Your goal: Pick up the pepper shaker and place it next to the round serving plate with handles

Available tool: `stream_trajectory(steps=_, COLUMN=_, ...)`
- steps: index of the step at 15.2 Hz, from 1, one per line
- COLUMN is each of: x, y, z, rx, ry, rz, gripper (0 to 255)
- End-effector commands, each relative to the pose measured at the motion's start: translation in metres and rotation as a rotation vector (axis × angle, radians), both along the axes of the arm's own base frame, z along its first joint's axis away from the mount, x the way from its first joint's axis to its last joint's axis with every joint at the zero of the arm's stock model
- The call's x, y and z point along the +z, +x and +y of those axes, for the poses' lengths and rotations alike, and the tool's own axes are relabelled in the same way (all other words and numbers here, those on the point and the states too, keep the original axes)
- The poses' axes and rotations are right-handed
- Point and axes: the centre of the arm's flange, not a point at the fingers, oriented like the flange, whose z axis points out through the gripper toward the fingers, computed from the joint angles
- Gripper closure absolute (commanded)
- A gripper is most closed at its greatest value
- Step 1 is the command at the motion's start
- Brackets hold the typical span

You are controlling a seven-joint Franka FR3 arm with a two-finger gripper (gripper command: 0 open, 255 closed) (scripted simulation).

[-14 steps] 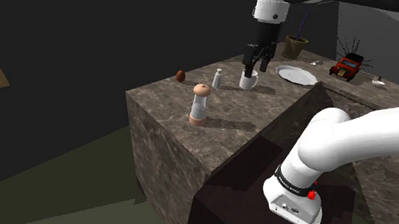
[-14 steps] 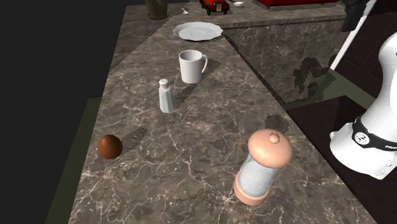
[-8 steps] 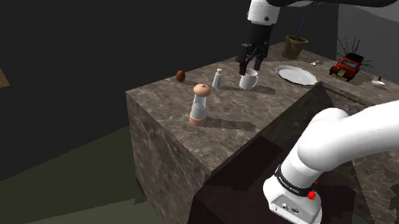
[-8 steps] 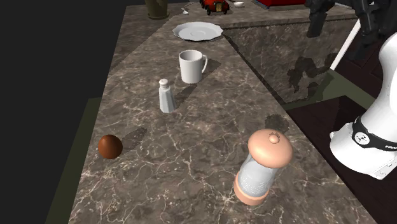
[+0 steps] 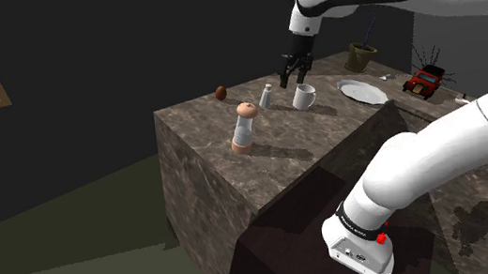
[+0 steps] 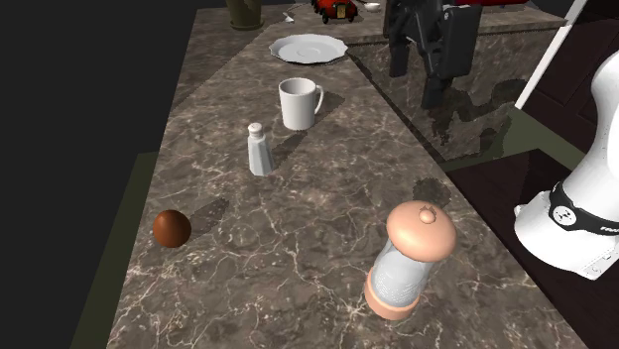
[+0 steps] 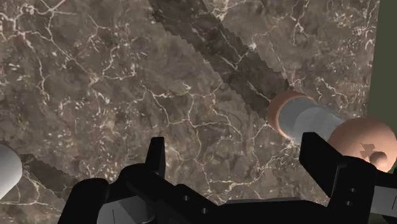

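Well, one shaker [image 6: 260, 151], one grinder [image 6: 409, 260], one plate [image 6: 309, 49] (fingers [image 7: 156, 156] apart).

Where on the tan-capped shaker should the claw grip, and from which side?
Likely the grey middle of the shaker, coming straight down from above. It stands upright and apart from other things on the counter, and the wider cap above that waist should keep it from slipping through the open claw.

Dark marbled counter [image 6: 327, 198] with tan grinder [image 6: 409, 263], white shaker [image 6: 260, 149], mug [image 6: 298, 103], brown ball [image 6: 171, 228], scalloped plate [image 6: 308, 48]
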Motion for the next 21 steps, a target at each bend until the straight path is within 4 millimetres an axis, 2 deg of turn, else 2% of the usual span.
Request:
stream_trajectory(steps=1, x=-0.011, y=0.02, z=-0.019, rx=-0.004, ry=0.002, rz=-0.002, gripper=0)
stream_trajectory(steps=21, x=-0.111, y=0.192, z=-0.191, rx=-0.043, ry=0.037, rz=-0.014, gripper=0)
